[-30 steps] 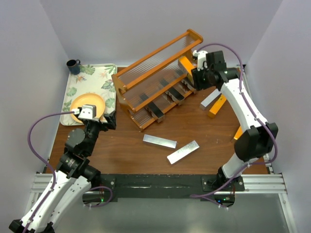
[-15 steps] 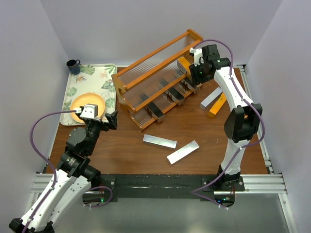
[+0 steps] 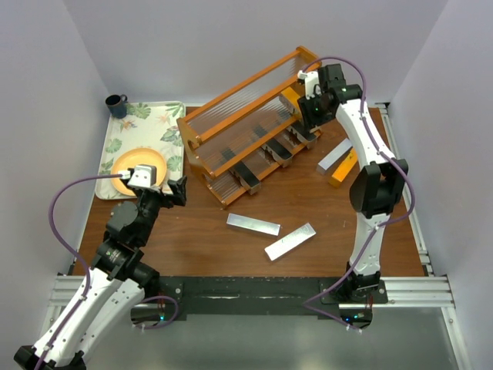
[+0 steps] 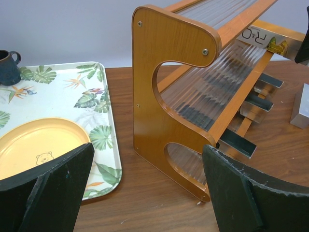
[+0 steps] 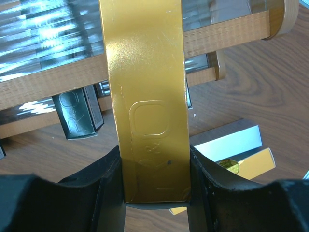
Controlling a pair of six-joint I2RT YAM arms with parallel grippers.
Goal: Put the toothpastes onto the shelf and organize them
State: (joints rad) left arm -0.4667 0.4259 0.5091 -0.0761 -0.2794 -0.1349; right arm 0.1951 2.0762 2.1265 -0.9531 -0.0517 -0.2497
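Note:
The orange-brown shelf (image 3: pixel 231 127) stands slantwise at the table's back. My right gripper (image 3: pixel 306 104) hovers over its right end, shut on a gold toothpaste (image 5: pixel 145 96) that points at the ribbed tiers (image 5: pixel 43 29). In the wrist view the right gripper (image 5: pixel 155 191) clamps the carton's near end. Three dark toothpastes (image 3: pixel 275 152) sit on the lowest tier. Two silver toothpastes (image 3: pixel 253 224) (image 3: pixel 290 241) lie on the table in front. A silver one (image 3: pixel 333 156) and an orange one (image 3: pixel 343 168) lie to the right. My left gripper (image 3: pixel 178 190) stays open and empty beside the shelf's left end panel (image 4: pixel 164 72).
A floral tray (image 3: pixel 148 122) at the back left carries a yellow plate (image 3: pixel 135 163). A dark mug (image 3: pixel 116 104) stands at the tray's far corner. White walls close in the table on three sides.
The right arm has carried the gold carton down and back along the shelf's right end. The left gripper has hardly moved.

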